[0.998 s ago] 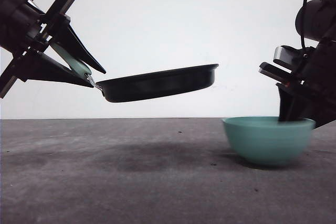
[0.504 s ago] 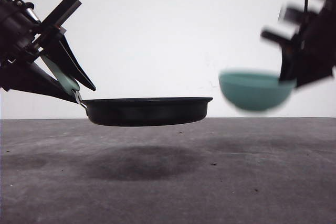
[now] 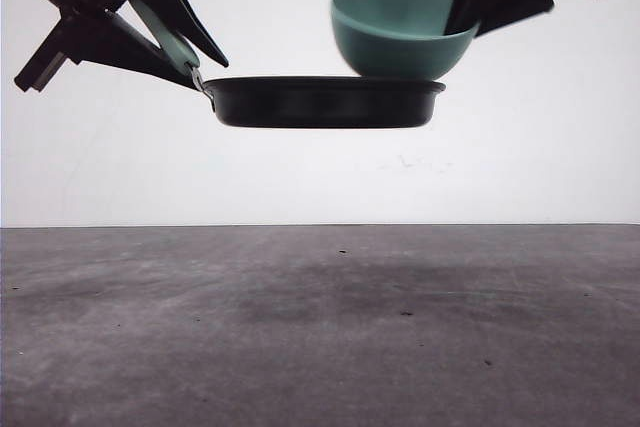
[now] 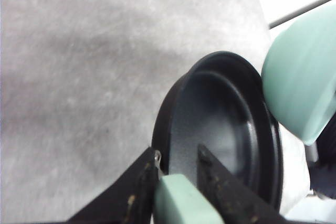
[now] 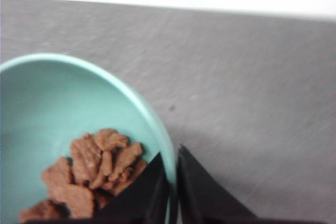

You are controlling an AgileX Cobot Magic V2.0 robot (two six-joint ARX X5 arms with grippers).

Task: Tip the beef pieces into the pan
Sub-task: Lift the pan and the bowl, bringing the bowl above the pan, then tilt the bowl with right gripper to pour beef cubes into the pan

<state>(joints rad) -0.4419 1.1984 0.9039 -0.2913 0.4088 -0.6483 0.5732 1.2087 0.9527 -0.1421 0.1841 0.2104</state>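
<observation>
Teal bowl (image 3: 403,32), clamped at its rim by our right gripper (image 5: 170,184), hangs above the far-side edge of the pan (image 3: 322,102) (handle clenched in our left gripper (image 4: 176,169)), beef pieces (image 5: 92,174) unpoured.

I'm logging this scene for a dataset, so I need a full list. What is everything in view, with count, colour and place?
pan: one, black with a pale mint-green handle, held level in the air above the table, inside bare.
bowl: one, teal, held in the air just above the pan's right rim, tilted toward the pan.
beef pieces: one heap, reddish-brown, still inside the bowl.
table: one, dark grey, below both, nothing resting on it.
wall: white, behind the table.
left claw: one, black, shut on the pan's handle.
right claw: one, black, shut on the bowl's rim.
</observation>
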